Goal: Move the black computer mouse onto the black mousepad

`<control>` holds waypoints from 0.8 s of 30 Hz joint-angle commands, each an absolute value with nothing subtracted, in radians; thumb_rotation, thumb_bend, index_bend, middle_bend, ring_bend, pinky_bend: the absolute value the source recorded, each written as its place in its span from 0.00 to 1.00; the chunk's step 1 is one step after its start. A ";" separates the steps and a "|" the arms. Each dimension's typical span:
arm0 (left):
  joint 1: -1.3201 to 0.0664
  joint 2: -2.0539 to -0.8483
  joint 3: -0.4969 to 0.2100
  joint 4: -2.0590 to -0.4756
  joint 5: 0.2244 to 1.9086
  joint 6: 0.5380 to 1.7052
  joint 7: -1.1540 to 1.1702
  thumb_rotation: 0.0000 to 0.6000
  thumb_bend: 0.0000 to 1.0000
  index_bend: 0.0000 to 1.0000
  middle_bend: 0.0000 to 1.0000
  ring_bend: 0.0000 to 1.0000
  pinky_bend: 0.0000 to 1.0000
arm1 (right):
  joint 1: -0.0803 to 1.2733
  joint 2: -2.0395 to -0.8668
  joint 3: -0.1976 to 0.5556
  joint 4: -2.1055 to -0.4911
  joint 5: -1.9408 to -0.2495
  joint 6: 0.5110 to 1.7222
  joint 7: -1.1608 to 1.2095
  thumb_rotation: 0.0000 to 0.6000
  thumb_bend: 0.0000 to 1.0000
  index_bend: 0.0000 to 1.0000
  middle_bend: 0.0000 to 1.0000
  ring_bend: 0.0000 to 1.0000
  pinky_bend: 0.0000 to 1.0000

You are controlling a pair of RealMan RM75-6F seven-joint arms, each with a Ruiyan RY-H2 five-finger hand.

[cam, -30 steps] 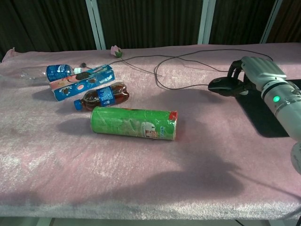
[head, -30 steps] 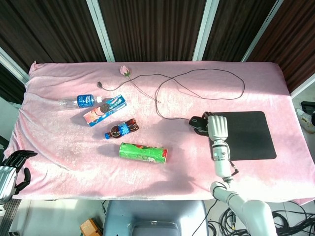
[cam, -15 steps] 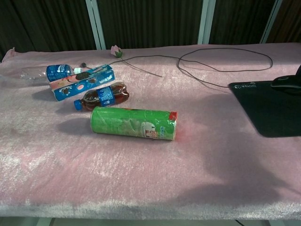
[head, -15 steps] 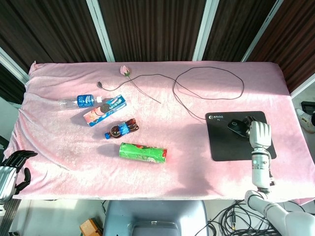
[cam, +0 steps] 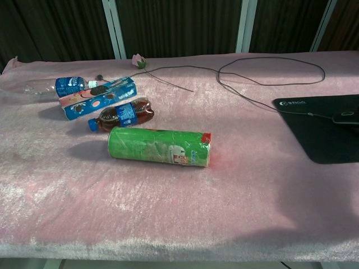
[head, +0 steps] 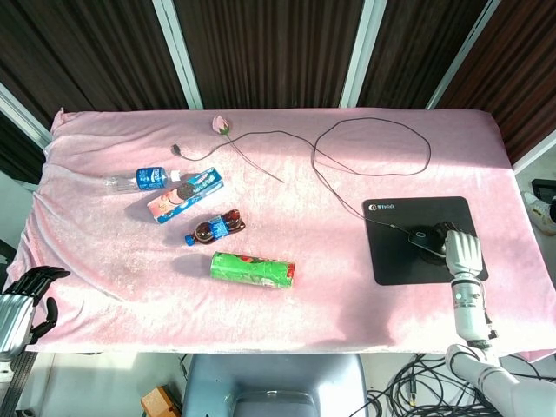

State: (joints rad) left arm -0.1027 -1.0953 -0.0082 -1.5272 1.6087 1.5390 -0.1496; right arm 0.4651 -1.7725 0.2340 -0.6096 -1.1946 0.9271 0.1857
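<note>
The black computer mouse (head: 425, 236) lay on the black mousepad (head: 400, 261), toward its right side, so the placing looked done. The right hand (head: 462, 253) sat just beside it; whether its fingers gripped the mouse I cannot tell. The left hand (head: 19, 297) hung idle off the counter's near left corner, fingers apart.

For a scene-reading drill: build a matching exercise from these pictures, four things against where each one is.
Things:
1. black computer mouse
2. green canister
3. left hand
4. pink rosebud

Places:
A. beyond the table's left end
B. far side of the pink cloth
C. on the black mousepad, by the right hand
D. lying on its side near the cloth's middle

Pairs: 1-C, 2-D, 3-A, 4-B
</note>
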 commanded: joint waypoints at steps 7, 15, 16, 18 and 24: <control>-0.100 -1.096 -0.008 -1.529 1.608 1.542 -0.142 1.00 0.71 0.28 0.26 0.19 0.40 | 0.344 -1.567 0.175 -0.964 -1.389 1.274 0.418 1.00 0.36 0.08 0.06 0.06 0.19; -0.100 -1.104 -0.005 -1.536 1.617 1.545 -0.105 1.00 0.71 0.28 0.26 0.19 0.40 | 0.163 -1.296 0.087 -1.460 -1.357 1.412 0.098 1.00 0.26 0.05 0.06 0.06 0.19; -0.099 -1.105 -0.004 -1.536 1.619 1.547 -0.101 1.00 0.71 0.28 0.26 0.19 0.40 | 0.148 -1.275 0.079 -1.508 -1.348 1.424 0.054 1.00 0.23 0.06 0.06 0.06 0.19; -0.098 -1.107 -0.002 -1.537 1.625 1.550 -0.093 1.00 0.71 0.28 0.26 0.19 0.40 | 0.120 -1.252 0.062 -1.578 -1.345 1.458 -0.032 1.00 0.19 0.06 0.06 0.06 0.19; -0.097 -1.115 -0.001 -1.539 1.633 1.556 -0.069 1.00 0.72 0.28 0.26 0.19 0.40 | 0.071 -1.230 0.029 -1.664 -1.385 1.528 -0.146 1.00 0.18 0.03 0.04 0.06 0.19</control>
